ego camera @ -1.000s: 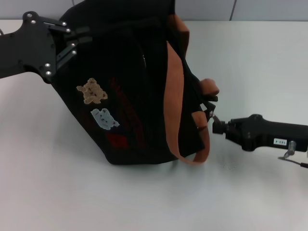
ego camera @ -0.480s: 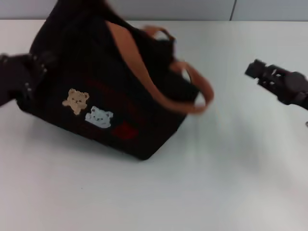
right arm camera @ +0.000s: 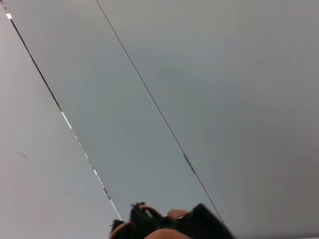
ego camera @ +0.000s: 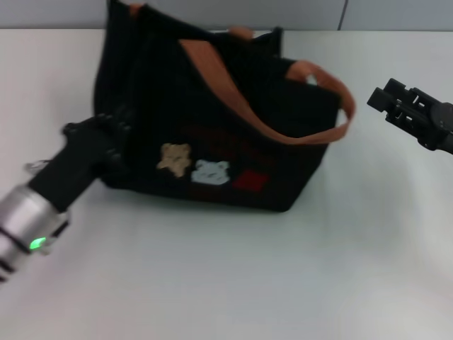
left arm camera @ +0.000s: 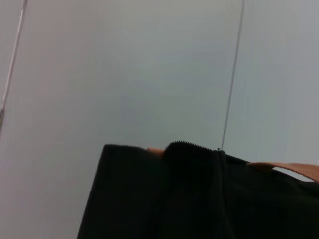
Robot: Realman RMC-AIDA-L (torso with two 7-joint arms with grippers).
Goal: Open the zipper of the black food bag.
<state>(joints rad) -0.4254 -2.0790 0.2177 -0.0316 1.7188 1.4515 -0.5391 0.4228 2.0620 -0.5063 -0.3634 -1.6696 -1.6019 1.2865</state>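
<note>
Left gripper [ego camera: 106, 138] pressed against the near-left end of the black food bag [ego camera: 212, 134], low on the corner; fingers clamped on cloth. Bag just beyond and to the right of that gripper, standing upright on the white surface [ego camera: 226, 283], bear patches [ego camera: 192, 164] and red mark facing the head cam. Looks soft and light, prob. cloth w/ little stiffness: walls likely to buckle and the whole thing to slide or tip if tugged w/out a brace. Best holds, by guess: fabric corner at one end for an anchor, small pull tab for the other gripper; tab not made out anywhere here. Zipper [left arm camera: 192, 146] seen only as a short toothed run along the top edge in left wrist view; open or closed not readable. Contents: inside not visible, nothing to say on what, if anything, is in it. Orange-brown strap [ego camera: 311, 106] loops over the top and droops toward the right side, may snag an approach. Right gripper [ego camera: 393, 103] well apart from the bag's right end, hanging above the surface, holding nothing; jaw gap not clear enough to call.
</note>
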